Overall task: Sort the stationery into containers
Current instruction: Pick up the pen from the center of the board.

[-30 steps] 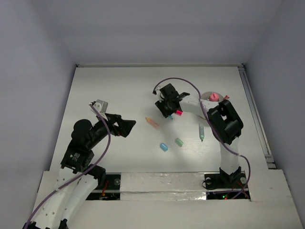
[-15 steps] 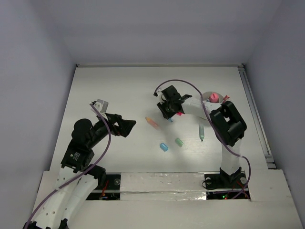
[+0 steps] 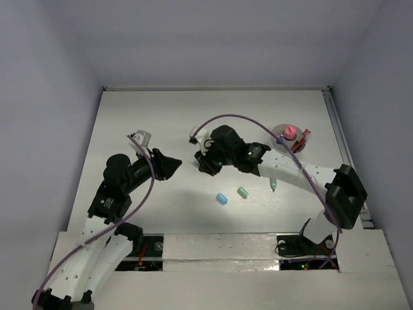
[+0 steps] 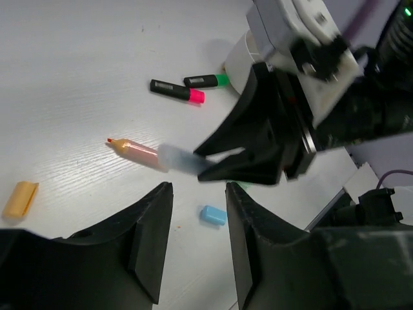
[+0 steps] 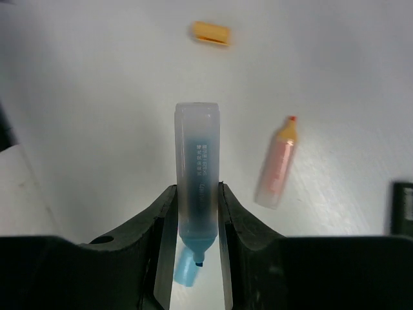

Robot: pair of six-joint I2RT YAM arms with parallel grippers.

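Looking at your right gripper [image 5: 195,195], you have both fingers clamped on a blue marker [image 5: 197,148], which sticks straight out past the fingertips above the table [image 3: 148,116]. An uncapped orange marker [image 5: 276,165] lies on the table at 3 o'clock from it, apart, and a loose orange cap [image 5: 211,32] lies at 12 o'clock. Your left gripper [image 4: 199,194] is spread wide, holding and touching nothing, facing the right one near the table's middle. The cup [image 3: 282,129] sits at 2 o'clock on the table. A blue cap [image 3: 221,198] and a mint cap [image 3: 242,192] lie at 5 o'clock from the right gripper.
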